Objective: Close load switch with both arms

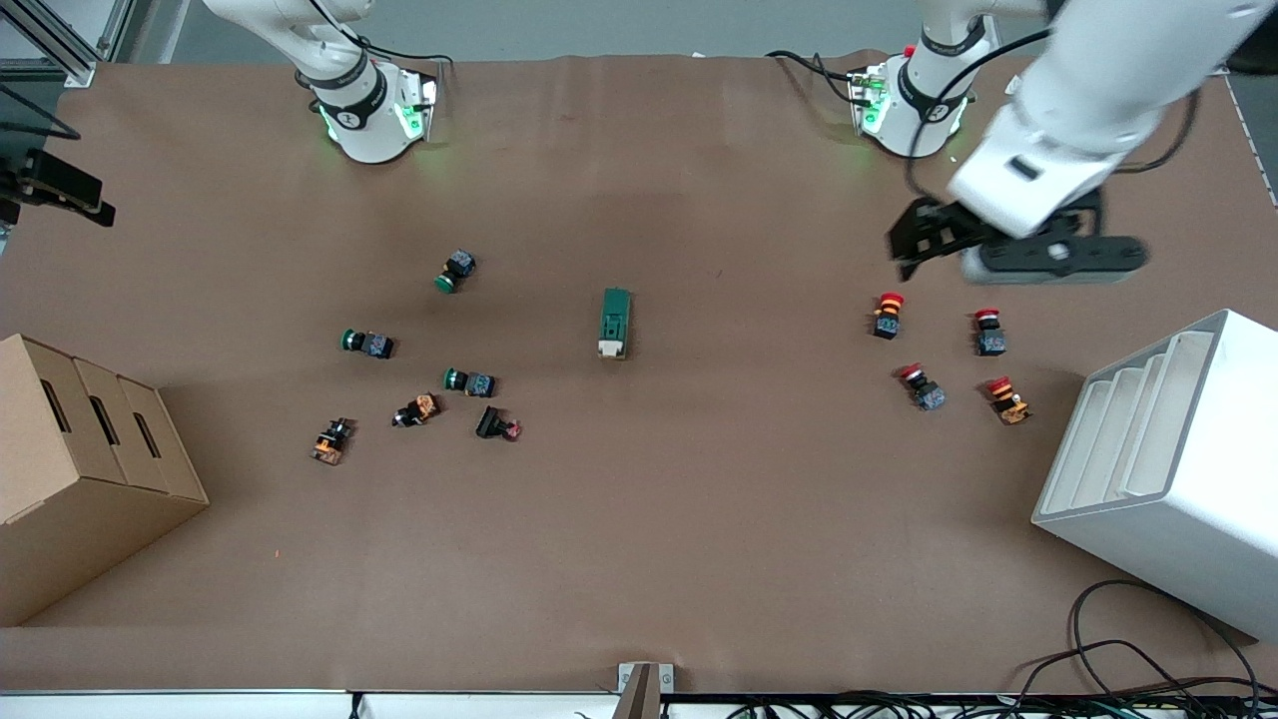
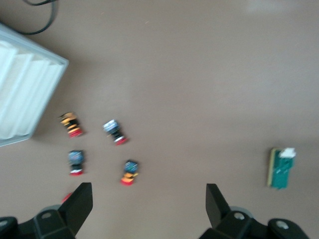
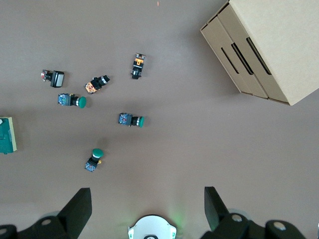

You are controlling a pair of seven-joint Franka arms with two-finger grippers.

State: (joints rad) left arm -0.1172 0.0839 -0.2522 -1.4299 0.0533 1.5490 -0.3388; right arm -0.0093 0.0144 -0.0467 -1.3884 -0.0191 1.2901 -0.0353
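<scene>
The load switch, a dark green block with a white lever end, lies flat near the middle of the table. It also shows in the left wrist view and at the edge of the right wrist view. My left gripper hangs in the air over bare table beside the red-capped buttons, toward the left arm's end. It is open and empty. My right gripper is at the left edge of the front view. It is open and empty, high over the table.
Several green-capped and orange push buttons lie toward the right arm's end, and several red-capped ones toward the left arm's end. A cardboard box and a white slotted rack stand at the table's two ends.
</scene>
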